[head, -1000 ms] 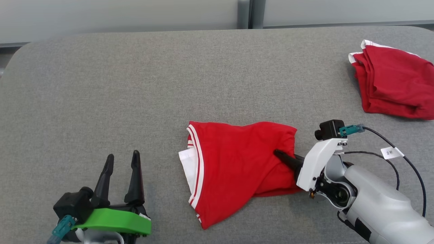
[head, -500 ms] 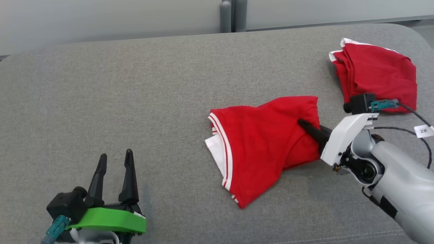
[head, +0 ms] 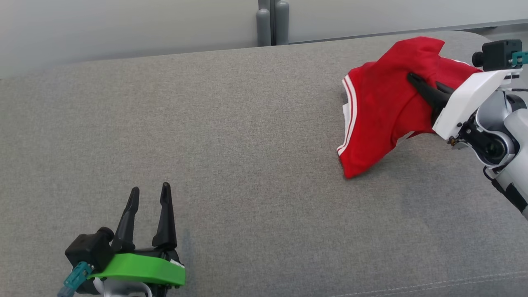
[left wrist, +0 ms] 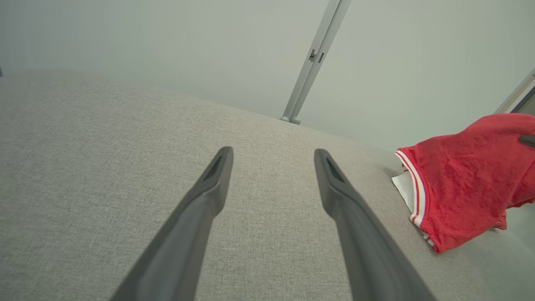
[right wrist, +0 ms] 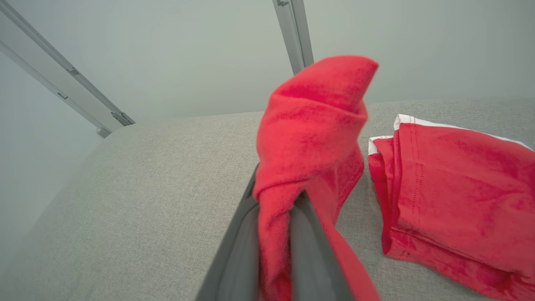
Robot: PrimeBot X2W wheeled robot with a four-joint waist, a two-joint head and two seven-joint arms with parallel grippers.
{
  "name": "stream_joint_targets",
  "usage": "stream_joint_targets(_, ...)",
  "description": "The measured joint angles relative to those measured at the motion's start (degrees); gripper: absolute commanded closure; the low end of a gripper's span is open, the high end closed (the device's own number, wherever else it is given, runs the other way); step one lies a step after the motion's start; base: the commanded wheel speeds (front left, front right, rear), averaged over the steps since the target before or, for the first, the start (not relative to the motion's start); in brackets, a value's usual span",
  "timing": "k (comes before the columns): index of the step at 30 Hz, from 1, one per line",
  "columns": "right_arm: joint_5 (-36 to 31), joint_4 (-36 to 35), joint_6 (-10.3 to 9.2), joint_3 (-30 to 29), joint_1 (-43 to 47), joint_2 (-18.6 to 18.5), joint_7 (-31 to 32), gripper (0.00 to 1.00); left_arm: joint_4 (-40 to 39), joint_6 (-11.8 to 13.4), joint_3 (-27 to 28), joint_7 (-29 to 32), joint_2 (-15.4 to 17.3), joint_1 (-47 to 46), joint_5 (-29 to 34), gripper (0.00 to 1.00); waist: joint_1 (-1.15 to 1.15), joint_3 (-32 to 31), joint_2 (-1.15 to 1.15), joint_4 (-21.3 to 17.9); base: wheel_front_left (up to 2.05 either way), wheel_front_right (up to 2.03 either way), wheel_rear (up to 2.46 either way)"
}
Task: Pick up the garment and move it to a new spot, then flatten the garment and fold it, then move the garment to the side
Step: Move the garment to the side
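Beside the garment lies folded clothing (also red).

Garment: solid red, thin white stripes along one edge, plain white patch beside them. Second, folded garment: same red, white trim at its corner, tonal red stitch lines. Surface: mottled mid-grey weave, no print. My left gripper: matte black fingers, bright green bracket, teal plug. My right gripper: black fingers, white cover, silver-grey forearm, black camera block. Wall: flat pale grey-green. Post: darker grey.
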Motion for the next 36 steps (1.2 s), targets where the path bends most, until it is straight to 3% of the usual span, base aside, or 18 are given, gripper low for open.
stream_joint_targets(17, -3.8, 1.9, -1.14, 1.0, -11.2, -4.1, 8.9, 1.0, -1.4, 0.0, -1.1, 0.0, 0.0, -0.2, -0.5, 0.0, 0.0, 1.6, 0.0, 2.9, 0.0, 0.0, 0.0)
stream_joint_targets(28, -3.7, 6.1, -1.27, 0.7, -11.8, -6.5, 11.9, 1.0, -1.3, 0.0, -1.9, 0.0, 0.1, -1.2, 1.0, 0.0, 0.0, 4.9, 0.0, 4.8, 0.0, 0.0, 0.0)
stream_joint_targets(36, -6.2, 8.9, -3.57, 0.4, -14.3, -8.8, 11.2, 1.0, -1.5, 0.0, -1.8, 0.0, 0.6, -1.4, 2.0, 0.0, 0.0, 7.4, 0.0, 5.0, 0.0, 0.0, 0.0)
